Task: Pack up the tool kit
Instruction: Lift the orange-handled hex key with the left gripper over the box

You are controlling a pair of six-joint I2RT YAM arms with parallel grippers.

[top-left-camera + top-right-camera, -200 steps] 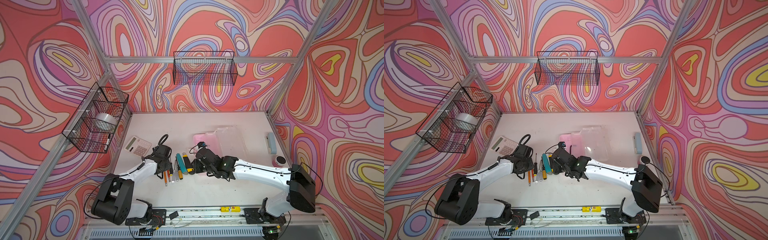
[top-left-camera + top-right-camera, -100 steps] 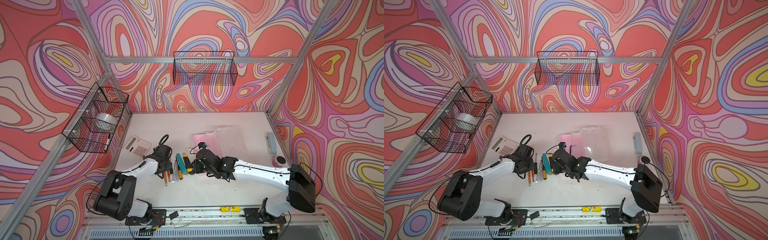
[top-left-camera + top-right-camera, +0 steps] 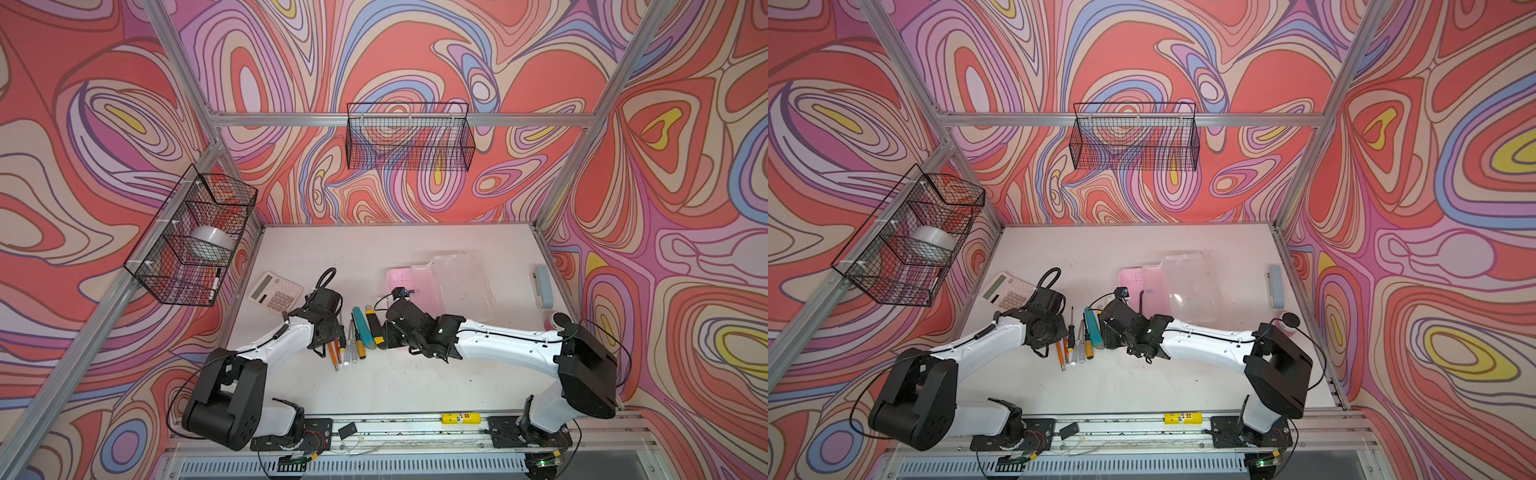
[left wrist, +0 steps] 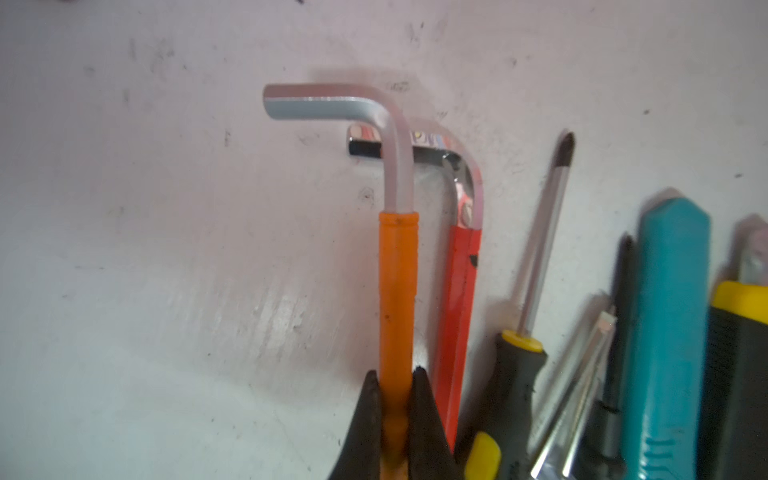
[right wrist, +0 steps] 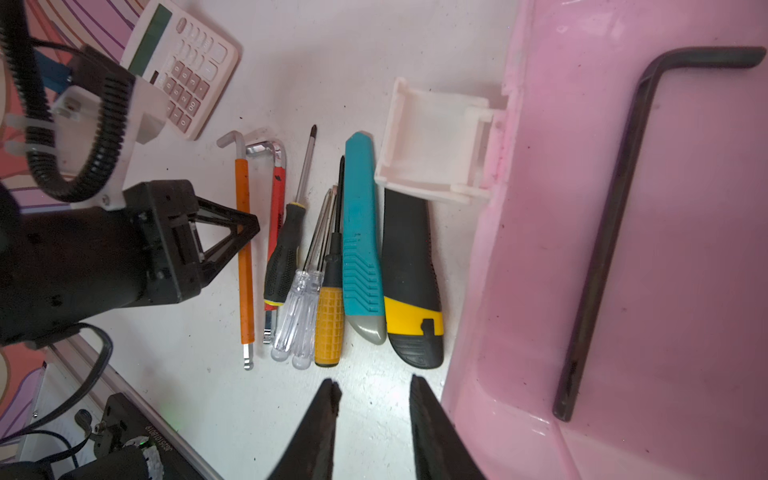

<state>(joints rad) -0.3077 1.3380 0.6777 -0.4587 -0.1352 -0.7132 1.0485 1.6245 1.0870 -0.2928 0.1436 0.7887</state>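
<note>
The pink box (image 3: 401, 280) lies open, just right of the row of tools (image 3: 357, 332). The right gripper (image 5: 372, 386) hangs near it, fingers a little apart, empty. The left gripper (image 4: 395, 376) pinches the orange key (image 4: 398, 291); lift it straight up, slowly.

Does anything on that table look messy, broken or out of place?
Nothing looks spilled or broken. The tools lie in a neat row beside the open pink box, with one dark hex key already inside. Only the white calculator sits askew to that row, and the tabletop is scuffed.
</note>
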